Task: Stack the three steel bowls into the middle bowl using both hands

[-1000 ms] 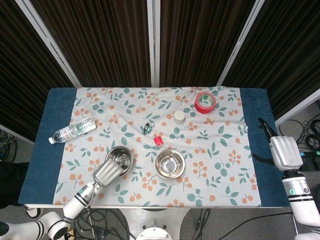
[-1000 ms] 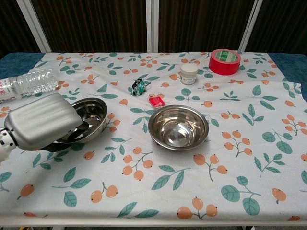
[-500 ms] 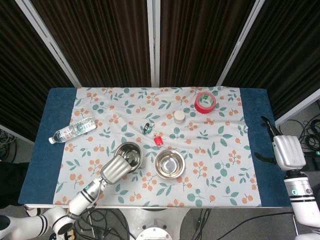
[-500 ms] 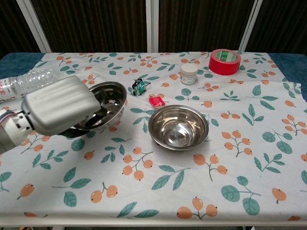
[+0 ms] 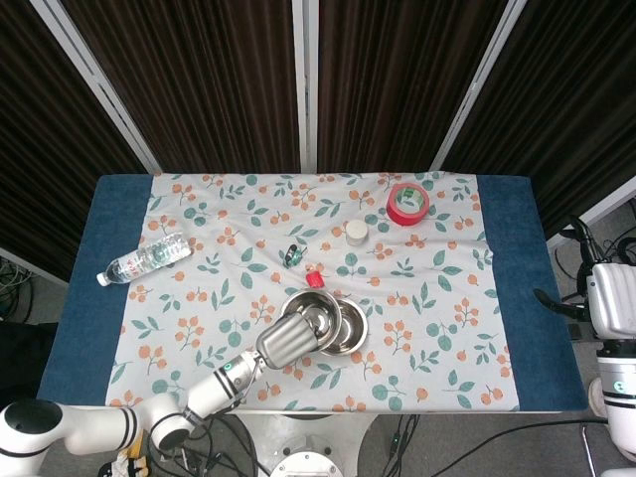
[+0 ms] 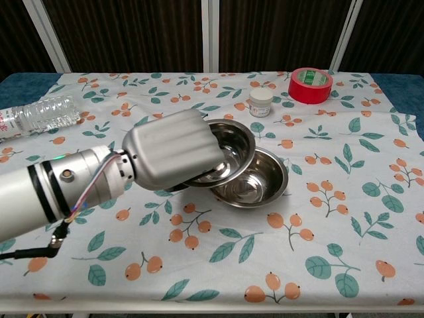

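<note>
My left hand (image 5: 288,340) (image 6: 172,157) grips a steel bowl (image 5: 314,310) (image 6: 232,147) by its near rim. The bowl hangs tilted, partly over the left side of the middle steel bowl (image 5: 348,330) (image 6: 258,185), which sits on the floral cloth. I cannot tell whether the two bowls touch. Only these two bowls show. My right hand (image 5: 613,298) is beyond the table's right edge, holding nothing, with a dark finger sticking out toward the table; the chest view does not show it.
A red tape roll (image 5: 406,203) (image 6: 310,85) and a white jar (image 5: 356,232) (image 6: 260,103) stand at the back right. A water bottle (image 5: 144,258) (image 6: 36,114) lies at the left. A small green-black object (image 5: 290,255) (image 6: 193,120) and a red piece (image 5: 314,278) lie behind the bowls.
My left hand lifted the left bowl off the cloth and carried it right to the middle bowl. My right hand drew back further right, away from the table.
</note>
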You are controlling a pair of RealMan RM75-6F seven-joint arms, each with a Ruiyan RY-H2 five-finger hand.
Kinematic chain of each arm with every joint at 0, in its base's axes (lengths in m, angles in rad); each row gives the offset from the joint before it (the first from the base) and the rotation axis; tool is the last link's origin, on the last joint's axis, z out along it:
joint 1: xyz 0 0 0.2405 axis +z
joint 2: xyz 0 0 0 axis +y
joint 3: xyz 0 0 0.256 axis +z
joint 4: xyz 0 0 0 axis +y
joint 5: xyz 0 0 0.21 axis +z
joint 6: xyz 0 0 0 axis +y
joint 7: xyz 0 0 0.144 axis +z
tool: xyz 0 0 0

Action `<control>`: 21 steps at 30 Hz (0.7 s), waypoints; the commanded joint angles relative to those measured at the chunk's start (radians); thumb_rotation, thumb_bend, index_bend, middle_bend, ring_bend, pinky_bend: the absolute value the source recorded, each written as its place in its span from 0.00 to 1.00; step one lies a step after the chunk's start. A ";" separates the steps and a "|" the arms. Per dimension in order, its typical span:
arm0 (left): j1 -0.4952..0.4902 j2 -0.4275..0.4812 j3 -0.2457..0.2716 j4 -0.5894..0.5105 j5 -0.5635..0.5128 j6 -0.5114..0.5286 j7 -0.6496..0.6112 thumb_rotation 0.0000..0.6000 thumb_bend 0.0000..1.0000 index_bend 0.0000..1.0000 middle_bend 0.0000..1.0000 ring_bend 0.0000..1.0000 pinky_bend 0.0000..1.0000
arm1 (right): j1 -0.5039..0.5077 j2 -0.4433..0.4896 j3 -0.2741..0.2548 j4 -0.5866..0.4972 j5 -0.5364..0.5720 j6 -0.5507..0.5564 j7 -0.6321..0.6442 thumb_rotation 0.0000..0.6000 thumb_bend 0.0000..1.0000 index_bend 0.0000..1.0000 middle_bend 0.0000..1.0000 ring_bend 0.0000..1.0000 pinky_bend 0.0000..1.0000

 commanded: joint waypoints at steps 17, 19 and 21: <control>-0.066 -0.055 -0.005 0.018 -0.058 -0.016 0.021 1.00 0.25 0.52 0.67 0.90 0.97 | -0.008 -0.018 0.006 0.059 0.015 -0.025 0.055 1.00 0.05 0.04 0.23 0.74 0.75; -0.068 -0.044 -0.004 0.011 -0.067 -0.020 0.022 1.00 0.21 0.36 0.58 0.89 0.96 | -0.009 -0.018 0.006 0.059 0.015 -0.025 0.055 1.00 0.05 0.04 0.23 0.74 0.75; -0.069 -0.030 -0.004 0.000 -0.075 -0.019 0.020 1.00 0.19 0.31 0.53 0.88 0.96 | -0.010 -0.018 0.007 0.059 0.017 -0.026 0.055 1.00 0.05 0.04 0.23 0.74 0.75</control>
